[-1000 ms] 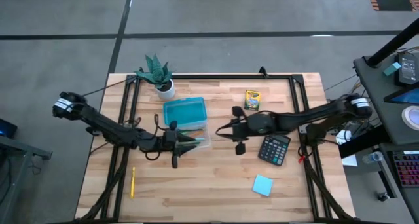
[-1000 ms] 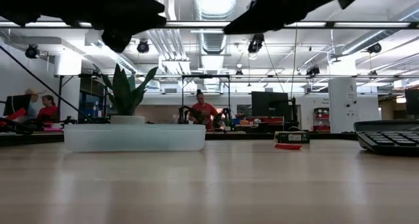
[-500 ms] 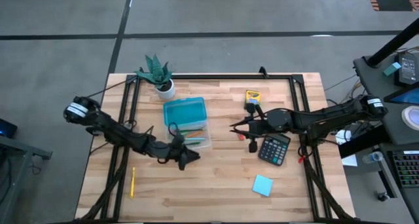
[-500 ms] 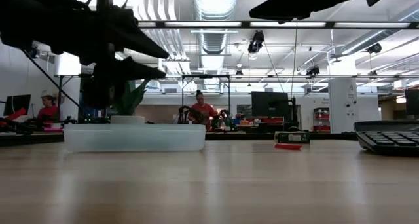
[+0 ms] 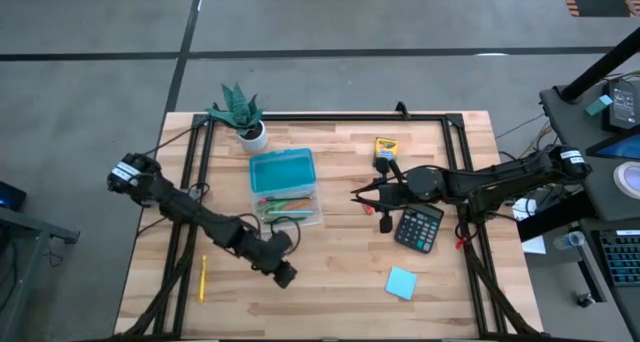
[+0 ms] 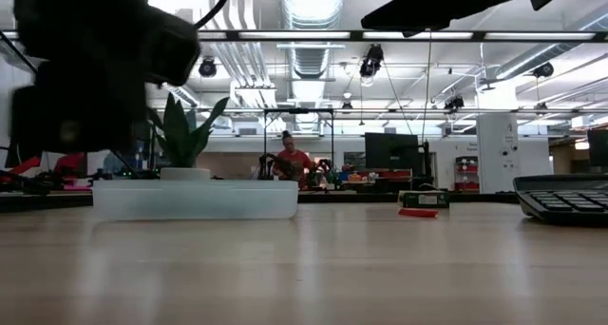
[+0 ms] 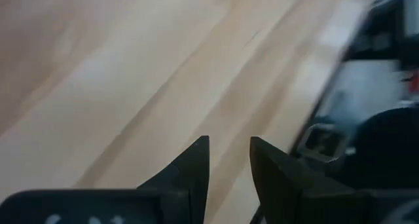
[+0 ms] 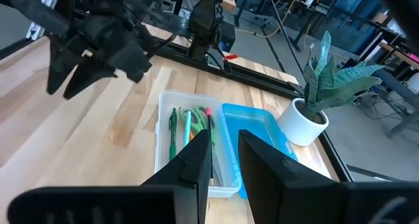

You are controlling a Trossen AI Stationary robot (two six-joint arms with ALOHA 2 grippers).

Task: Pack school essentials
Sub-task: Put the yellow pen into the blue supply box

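My left gripper (image 5: pixel 283 275) hovers over bare wood near the table's near edge, below the clear box (image 5: pixel 288 210); its fingers (image 7: pixel 229 155) stand a narrow gap apart and hold nothing. The clear box holds green, orange and pink pens (image 8: pixel 188 129), and its blue lid (image 5: pixel 281 169) lies beside it on the far side. My right gripper (image 5: pixel 356 194) waits to the right of the box, slightly open and empty (image 8: pixel 224 145). On the table lie a crayon box (image 5: pixel 385 150), a blue sticky pad (image 5: pixel 401 282), a yellow pencil (image 5: pixel 202 278) and a tiny red piece (image 6: pixel 418 213).
A calculator (image 5: pixel 418 227) lies just right of my right gripper. A potted plant (image 5: pixel 240 114) stands at the far edge behind the lid. Black frame rails (image 5: pixel 195 162) run along both sides of the table. People work at desks in the room beyond the table.
My left gripper has left the spot above the clear box and swung toward the table's near edge and a little to the right, dropping lower. My right gripper drew back toward the table's right, away from the box, then kept still.
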